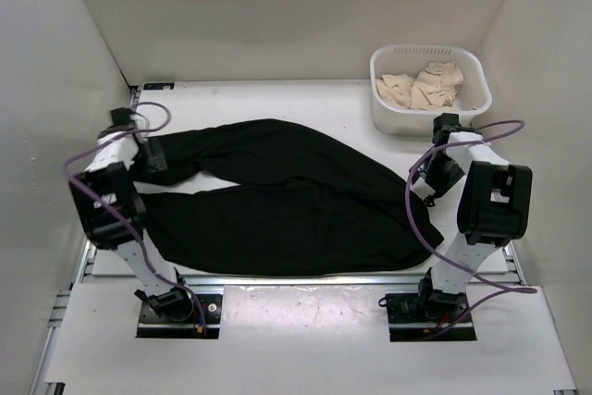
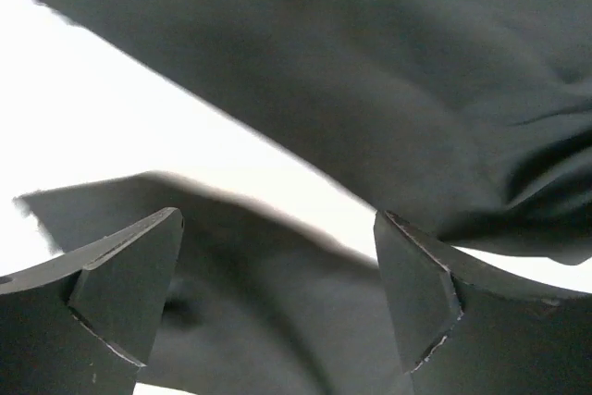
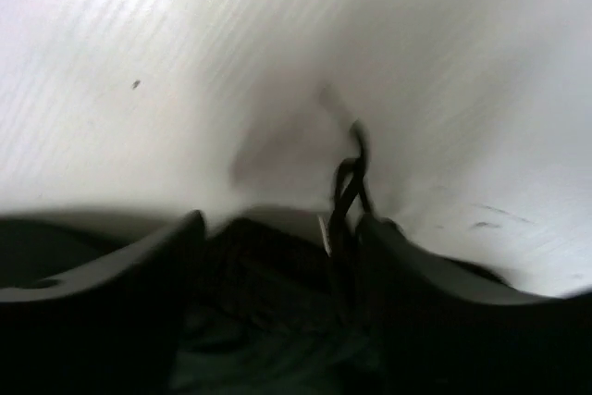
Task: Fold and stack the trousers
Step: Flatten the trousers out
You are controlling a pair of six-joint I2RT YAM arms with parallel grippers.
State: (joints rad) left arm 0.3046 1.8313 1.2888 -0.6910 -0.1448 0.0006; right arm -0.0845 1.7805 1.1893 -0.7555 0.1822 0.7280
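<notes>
Closest in, the two dark fingers (image 2: 120, 293) of my left claw (image 2: 277, 228) stand wide apart with nothing pinched between them. They are released above the end of one leg of the trousers (image 1: 277, 201). Beyond a wedge of bare white table (image 1: 277, 99) runs the other leg. I judge I sit here because a hem is the natural corner to take for a fold.

Those black trousers lie spread flat across the middle of the table. The waist is at my right and the two legs fork toward my left. Laid open like this, both ends are within reach, one for each arm.

My right claw (image 3: 277, 228) is low over the waist end, with dark cloth bunched in the gap between its fingers. A thin dark cord (image 3: 350, 182), likely a drawstring, loops up past one tip. That view is blurred, but the claw is open and does not pinch the cloth, only straddles it.

Farther out, in the far right corner, a white tub (image 1: 421, 50) holds crumpled pale cloth (image 1: 425, 85). It is apart from the trousers and out of the folding space.
</notes>
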